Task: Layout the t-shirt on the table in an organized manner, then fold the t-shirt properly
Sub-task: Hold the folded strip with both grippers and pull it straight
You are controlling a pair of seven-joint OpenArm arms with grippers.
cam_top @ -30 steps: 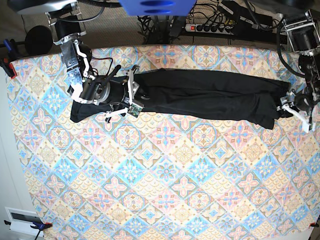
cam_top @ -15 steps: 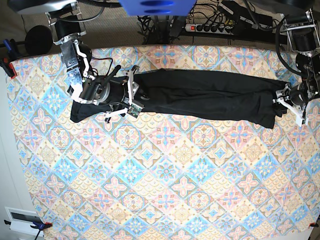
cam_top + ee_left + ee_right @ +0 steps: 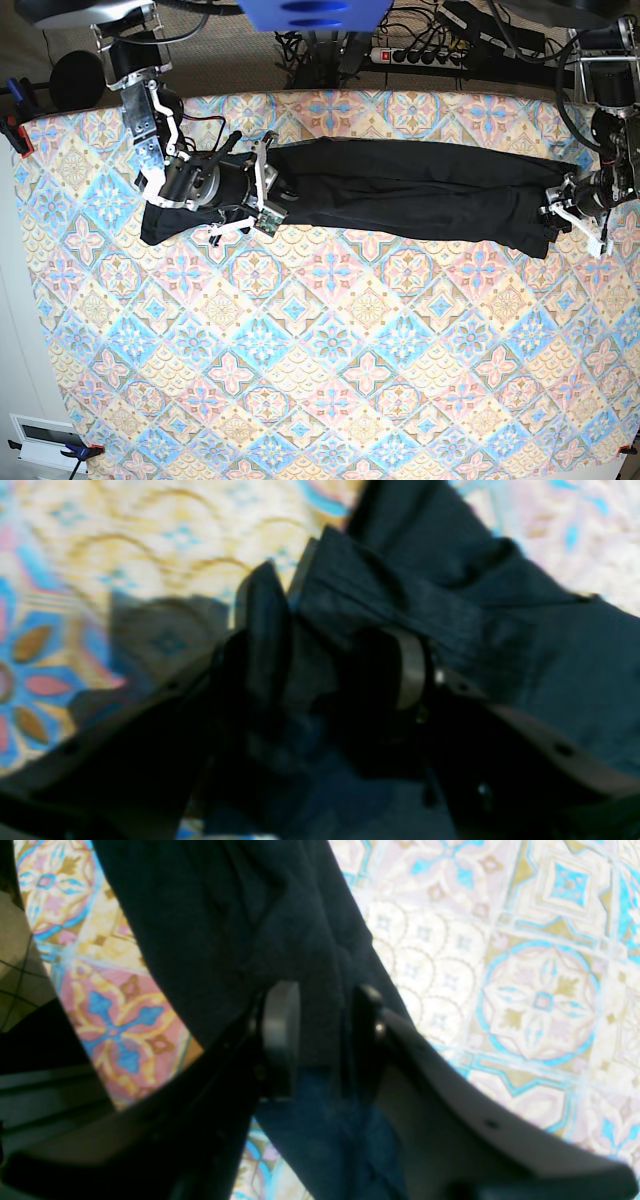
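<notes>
The black t-shirt (image 3: pixel 420 195) lies stretched in a long narrow band across the far part of the patterned table (image 3: pixel 350 380). My right gripper (image 3: pixel 268 188) lies on the band's left part. In the right wrist view the right gripper (image 3: pixel 322 1010) is part open, with a fold of the t-shirt (image 3: pixel 225 915) between its jaws. At the band's right end is my left gripper (image 3: pixel 572 222). In the blurred left wrist view the left gripper (image 3: pixel 337 630) stands open, its jaws wide apart on either side of the bunched edge of the t-shirt (image 3: pixel 550 655).
A power strip (image 3: pixel 420 55) and cables lie behind the table's far edge. A red clamp (image 3: pixel 18 135) grips the left edge. A white box (image 3: pixel 45 440) sits off the near left corner. Patterned cloth fills the near half.
My left gripper has slid a little leftward along the shirt's right end, still open. The right arm and the shirt's left part have not moved.
</notes>
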